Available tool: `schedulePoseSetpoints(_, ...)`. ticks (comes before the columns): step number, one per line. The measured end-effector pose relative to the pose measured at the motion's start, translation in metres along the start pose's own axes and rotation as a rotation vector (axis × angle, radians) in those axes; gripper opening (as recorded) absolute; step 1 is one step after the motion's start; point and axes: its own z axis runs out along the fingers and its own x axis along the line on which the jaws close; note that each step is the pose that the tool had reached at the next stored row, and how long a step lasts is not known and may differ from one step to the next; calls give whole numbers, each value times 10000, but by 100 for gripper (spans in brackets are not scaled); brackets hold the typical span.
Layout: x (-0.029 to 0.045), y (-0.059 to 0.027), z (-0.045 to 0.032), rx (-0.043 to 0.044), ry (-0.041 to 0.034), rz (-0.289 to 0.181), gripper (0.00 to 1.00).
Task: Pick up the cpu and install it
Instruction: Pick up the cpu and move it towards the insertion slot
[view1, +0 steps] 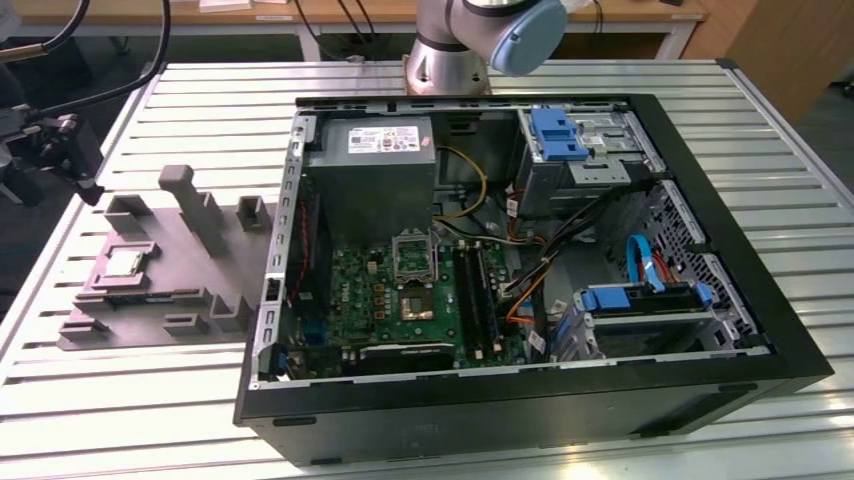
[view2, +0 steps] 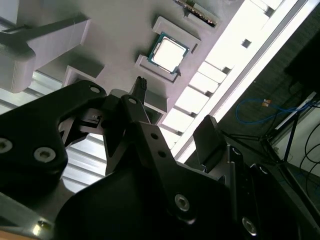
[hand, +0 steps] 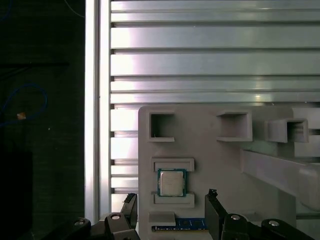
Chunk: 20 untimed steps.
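In the exterior view, an open computer case (view1: 747, 385) lies on its side on a slatted metal table (view1: 134, 410), with the arm's base (view1: 461, 45) at the table's far edge. Inside the case, the motherboard (view1: 400, 305) carries the metal-framed socket (view1: 414, 258), and the power supply (view1: 380, 150) sits beyond it. A grey fixture tray (view1: 200, 265) lies on the table to the exterior view's left of the case. The cpu (view1: 124, 262) rests flat in a square nest in the tray, well apart from the socket. The gripper (view1: 74, 170) hangs above the table's edge at the exterior view's left, near the tray and clear of it

In the second wrist view, the gripper (view2: 174, 102) stands released, its two black fingers (view2: 140, 87) spread with nothing between them. The cpu (view2: 169, 52) lies beyond them in its nest, metal top up

In the first wrist view, the fingers (hand: 212, 200) are spread wide, and the cpu (hand: 172, 182) sits in its nest in line with the gap between them, untouched. A blue strip of circuit board (hand: 187, 223) lies just beside the nest
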Motion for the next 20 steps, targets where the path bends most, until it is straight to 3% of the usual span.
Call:
schedulePoseSetpoints(6,0,0,10,0,16,-399,65)
schedulePoseSetpoints(20,0,-8,158,1,19,-414,65)
